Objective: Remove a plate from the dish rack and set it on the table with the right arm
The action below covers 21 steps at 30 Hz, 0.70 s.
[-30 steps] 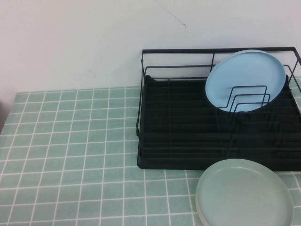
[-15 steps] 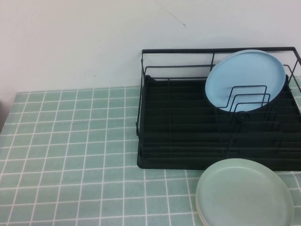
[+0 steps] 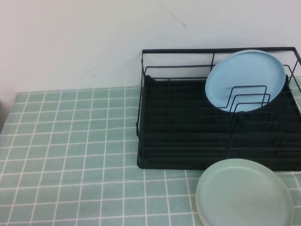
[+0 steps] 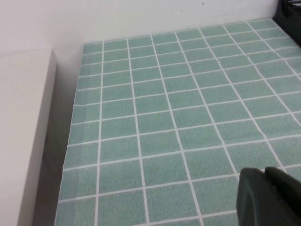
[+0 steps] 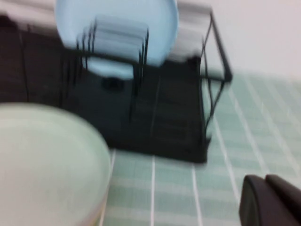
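Observation:
The pale mint-green plate (image 3: 244, 194) lies flat on the table (image 3: 70, 155) just in front of the black wire dish rack (image 3: 178, 127); it also shows in the right wrist view (image 5: 44, 165). Neither arm shows in the high view. My right gripper (image 5: 269, 200) is shut and empty, above the cloth off the plate's side, near the rack's corner (image 5: 207, 117). My left gripper (image 4: 268, 195) is shut and empty over the bare cloth far from the rack.
A light blue plate (image 3: 245, 80) stands upright in the rack's wire dividers, also seen in the right wrist view (image 5: 117, 33). A pale wall rises behind the table. A beige surface (image 4: 23, 132) borders the cloth's edge in the left wrist view.

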Available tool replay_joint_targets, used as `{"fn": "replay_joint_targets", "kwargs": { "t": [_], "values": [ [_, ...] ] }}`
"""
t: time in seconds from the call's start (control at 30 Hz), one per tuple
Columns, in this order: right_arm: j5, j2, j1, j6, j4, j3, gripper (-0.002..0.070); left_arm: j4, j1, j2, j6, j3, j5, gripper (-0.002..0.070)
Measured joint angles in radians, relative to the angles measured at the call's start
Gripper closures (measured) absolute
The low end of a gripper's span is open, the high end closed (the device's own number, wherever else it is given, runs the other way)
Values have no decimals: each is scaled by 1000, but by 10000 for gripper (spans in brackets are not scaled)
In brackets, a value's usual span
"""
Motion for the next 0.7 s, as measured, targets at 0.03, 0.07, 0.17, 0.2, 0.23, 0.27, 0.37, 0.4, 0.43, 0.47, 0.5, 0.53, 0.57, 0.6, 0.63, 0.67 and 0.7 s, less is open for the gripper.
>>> {"fn": "replay_joint_targets", "kwargs": {
  "t": [0.03,0.07,0.17,0.2,0.23,0.27,0.37,0.4,0.43,0.47,0.5,0.53,0.57,0.6,0.63,0.67,0.7],
  "values": [
    [37,0,0,45,-36,0,678,0,0,0,0,0,0,678],
    [65,0,0,75,-58,0,678,0,0,0,0,0,0,678],
    [84,0,0,107,-91,-4,678,0,0,0,0,0,0,678],
    [89,0,0,112,-96,-4,678,0,0,0,0,0,0,678],
    [91,0,0,116,-99,-6,678,0,0,0,0,0,0,678],
    [93,0,0,116,-103,-6,678,0,0,0,0,0,0,678],
    [95,0,0,118,-104,-6,678,0,0,0,0,0,0,678],
    [95,0,0,118,-104,-6,678,0,0,0,0,0,0,678],
    [97,0,0,118,-104,-6,678,0,0,0,0,0,0,678],
    [97,0,0,118,-104,-6,678,0,0,0,0,0,0,678],
    [97,0,0,118,-104,-6,678,0,0,0,0,0,0,678],
    [97,0,0,118,-104,-6,678,0,0,0,0,0,0,678],
    [97,0,0,118,-104,-6,678,0,0,0,0,0,0,678],
    [97,0,0,118,-104,-6,678,0,0,0,0,0,0,678],
    [97,0,0,118,-104,-6,678,0,0,0,0,0,0,678],
    [97,0,0,118,-104,-6,678,0,0,0,0,0,0,678],
    [97,0,0,118,-104,-6,678,0,0,0,0,0,0,678]
  ]
}}
